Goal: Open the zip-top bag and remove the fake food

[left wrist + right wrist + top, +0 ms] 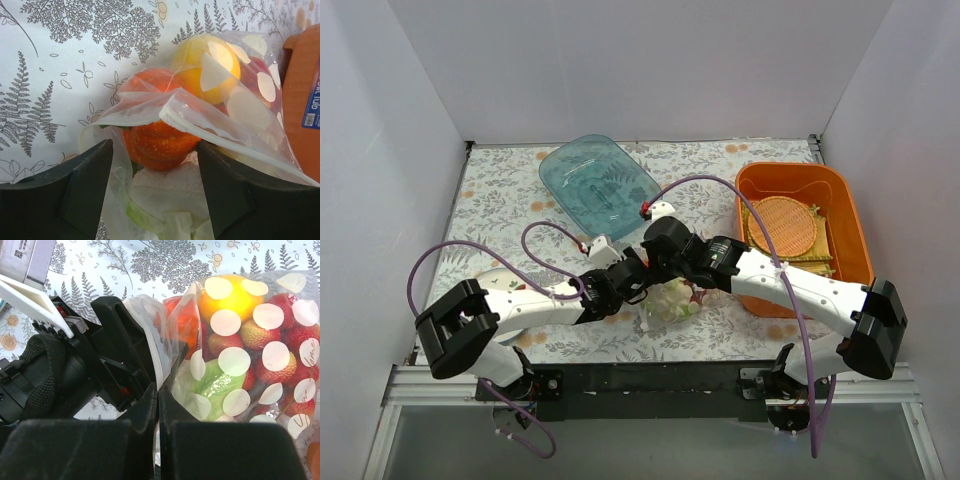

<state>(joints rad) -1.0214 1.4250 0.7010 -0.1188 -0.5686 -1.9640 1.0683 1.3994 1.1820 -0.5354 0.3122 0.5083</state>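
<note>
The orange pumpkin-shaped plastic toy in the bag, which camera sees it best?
The left wrist view: the orange pumpkin-shaped plastic toy sits centred, poking from the mouth of the clear polka-dot plastic bag. The right wrist view shows only an orange-red sliver behind plastic; in the top view it is too small to tell.

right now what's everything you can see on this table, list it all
clear polka-dot zip-top plastic bag: one, clear with white dots, table centre between the arms
orange pumpkin-like toy: one, orange, in the bag, nearest the left fingers
yellow toy lemon: one, yellow, in the bag
red toy fruit pieces: several, red, in the bag
white toy cauliflower with green leaf: one, white and green, in the bag
teal translucent plastic bowl: one, teal, far centre
orange plastic tub: one, orange, right side
round woven mat: one, tan, in the tub
fern-print tablecloth: one, white and grey, over the table
left fingers: two, black, apart, flanking the bag
right fingers: two, black, shut on the bag's film
</note>
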